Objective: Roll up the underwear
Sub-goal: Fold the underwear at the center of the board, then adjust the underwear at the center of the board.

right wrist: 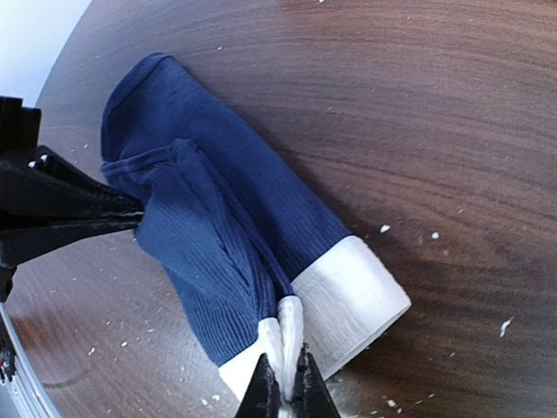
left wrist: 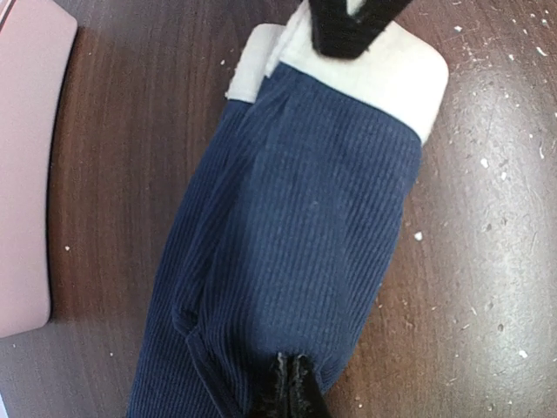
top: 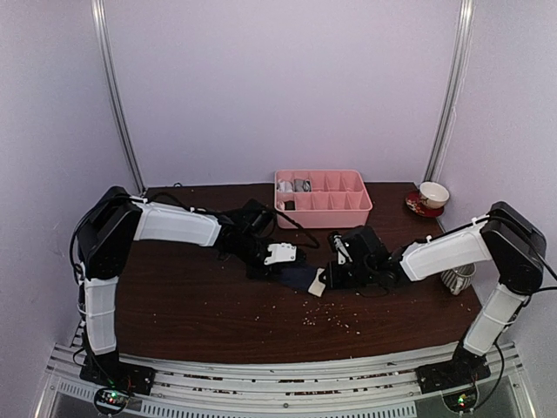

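Note:
The navy underwear (top: 300, 277) lies folded lengthwise on the dark wooden table (top: 191, 305), stretched between my two grippers. Its cream-white waistband (right wrist: 352, 300) is at the right gripper's end. My left gripper (left wrist: 291, 390) is shut on the navy leg end (left wrist: 296, 226), and it also shows in the right wrist view (right wrist: 130, 218). My right gripper (right wrist: 285, 383) is shut on a pinched fold of the waistband, and it also shows in the left wrist view (left wrist: 348, 22). A grey bundle (top: 302, 185) sits in a back compartment of the pink tray (top: 324, 207); I cannot tell what it is.
The pink compartment tray stands at the back centre, just beyond the grippers, and its edge shows in the left wrist view (left wrist: 22, 174). A cup on a red saucer (top: 432, 197) is at the back right. A mug (top: 459, 279) stands by the right arm. Crumbs (top: 326, 315) are scattered on the table.

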